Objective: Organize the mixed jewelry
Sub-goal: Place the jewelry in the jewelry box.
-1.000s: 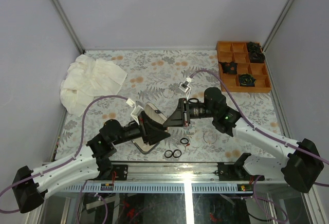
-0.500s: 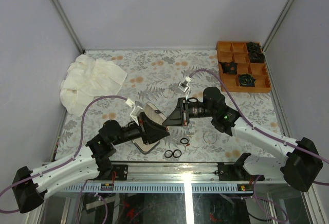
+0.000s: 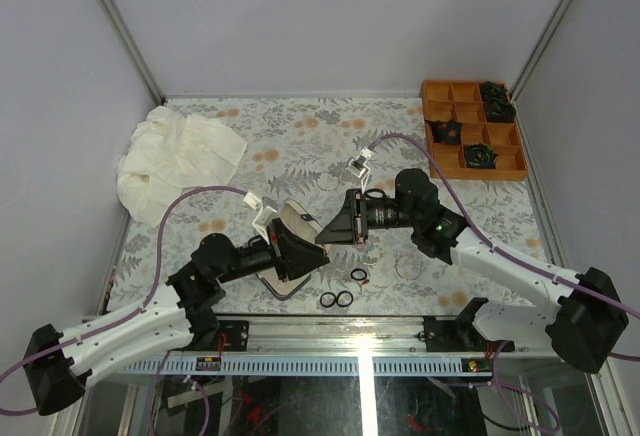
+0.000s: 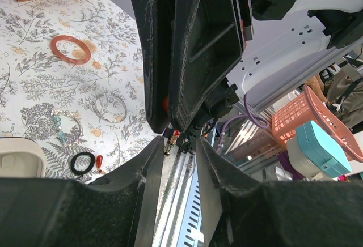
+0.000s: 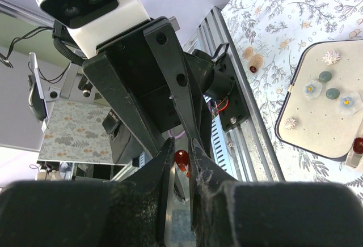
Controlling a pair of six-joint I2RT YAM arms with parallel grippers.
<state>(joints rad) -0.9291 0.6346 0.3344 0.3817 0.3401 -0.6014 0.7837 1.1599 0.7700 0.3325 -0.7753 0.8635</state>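
Note:
My right gripper (image 3: 328, 236) is shut on a small red drop earring (image 5: 181, 158), held in the air above the open cream-lined case (image 3: 287, 278). My left gripper (image 3: 306, 248) is open and faces it tip to tip. In the left wrist view the red piece (image 4: 173, 136) shows at my right fingertips, seen between my left fingers. Black rings (image 3: 358, 275) (image 3: 336, 299) lie on the table near the front edge. One black ring (image 4: 83, 162) has a red bit (image 4: 99, 160) beside it. A clear hoop (image 3: 408, 268) lies to the right and shows in the left wrist view (image 4: 110, 105).
An orange divided tray (image 3: 472, 128) with dark pieces stands at the back right. A white cloth (image 3: 178, 156) lies at the back left. An orange ring (image 4: 71, 49) and a beaded bracelet (image 4: 61, 127) lie on the floral mat. The case's insert (image 5: 317, 128) carries several studs.
My right gripper has edged slightly left toward my left gripper with the red earring. My left gripper has partly closed. Nothing else has moved.

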